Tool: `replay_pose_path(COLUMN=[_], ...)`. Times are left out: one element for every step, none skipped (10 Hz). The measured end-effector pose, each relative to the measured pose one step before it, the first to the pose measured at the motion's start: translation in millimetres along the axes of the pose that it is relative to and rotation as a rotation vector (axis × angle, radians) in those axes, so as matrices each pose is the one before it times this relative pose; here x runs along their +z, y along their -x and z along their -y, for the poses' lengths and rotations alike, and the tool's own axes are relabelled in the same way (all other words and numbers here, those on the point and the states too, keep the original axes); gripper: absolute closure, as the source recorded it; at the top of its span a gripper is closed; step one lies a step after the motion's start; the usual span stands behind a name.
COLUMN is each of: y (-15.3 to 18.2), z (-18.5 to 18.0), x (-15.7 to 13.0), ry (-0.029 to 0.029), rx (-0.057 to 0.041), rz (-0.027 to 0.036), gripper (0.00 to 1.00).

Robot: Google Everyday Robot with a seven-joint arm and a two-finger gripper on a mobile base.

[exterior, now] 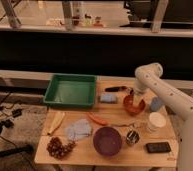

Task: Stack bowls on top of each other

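The tool (134,98) hangs right over the far rim of the orange-red bowl (134,105), fingers spread wide; whether they touch the rim I cannot tell. The white arm (155,82) bends down to it from the right. The orange-red bowl sits upright on the bench (82,153), directly beneath the tool. The dark purple bowl (107,140) stands well apart from the orange-red bowl, nearer the camera and to its left, also upright. A carrot (97,120) lies left and in front of the orange-red bowl. A small metal cup (132,137) and a white round container (156,121) stand near the orange-red bowl's front, and the green tray (71,91) sits well to its left
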Motion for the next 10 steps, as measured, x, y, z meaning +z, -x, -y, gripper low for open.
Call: replay_pose_path(y=[-0.71,0.08,-0.82,-0.07,-0.86,-1.35,-2.01,-0.97,0.72,-2.28], z=[-2.06,1.91,-0.44,0.97,-0.27,-0.04,-0.22,-1.94,0.01,0.31], x=[3.68,2.66,2.1,2.0,3.49,1.41,1.7,0.81,0.31,0.13], ry=[0.01945,0.00434,0.01159,0.00636,0.0131,0.00446,0.00497,0.00991,0.00131,-0.00157], rx=[-0.00408,-0.00147,-0.00027,-0.00064,-0.00325,-0.00059,0.00117,0.00108,-0.0005,-0.0005], rz=[-0.00402,0.00021,-0.00137,0.00212,0.00502,0.00263,0.0034,0.00238,0.00398,-0.00222], gripper=[0.2,0.2,0.21,0.26,0.44,0.54,0.67,0.77,0.84,0.94])
